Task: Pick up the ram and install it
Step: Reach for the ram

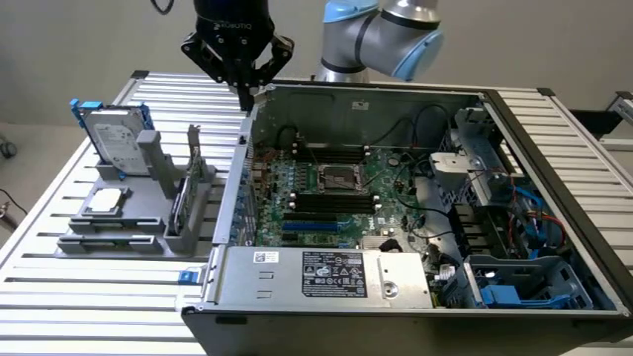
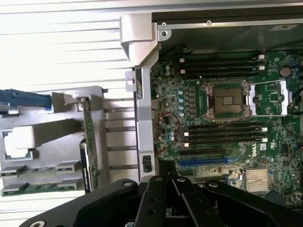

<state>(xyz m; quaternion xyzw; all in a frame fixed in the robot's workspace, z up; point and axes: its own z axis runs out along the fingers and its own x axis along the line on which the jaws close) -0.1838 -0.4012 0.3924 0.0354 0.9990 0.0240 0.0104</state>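
Finding the hand (image 1: 247, 93) hanging tip-down over the far corner of the open computer case (image 1: 376, 90), toward the exterior view's left. Reading its fingers as drawn together to a point, with nothing gripped between them. Spotting the ram (image 1: 177, 206) outside the case, standing on its long edge in a slot of the grey fixture (image 1: 148, 159), at the fixture's near end. Placing it apart from the hand, untouched and not yet on the board. Picking it out from the wrist view as a thin green strip, upright in that fixture, over the slatted counter (image 2: 61, 38). Noting a silver hard drive (image 1: 114, 141) with blue rails propped at the fixture's far end, and a small square chip (image 1: 107, 200) lying flat nearer the front. Seeing the motherboard (image 1: 401, 185) flat inside the case, its processor socket (image 1: 336, 178) flanked by rows of black memory slots (image 1: 331, 202), with a blue slot (image 1: 316, 222) just past the nearer rows.
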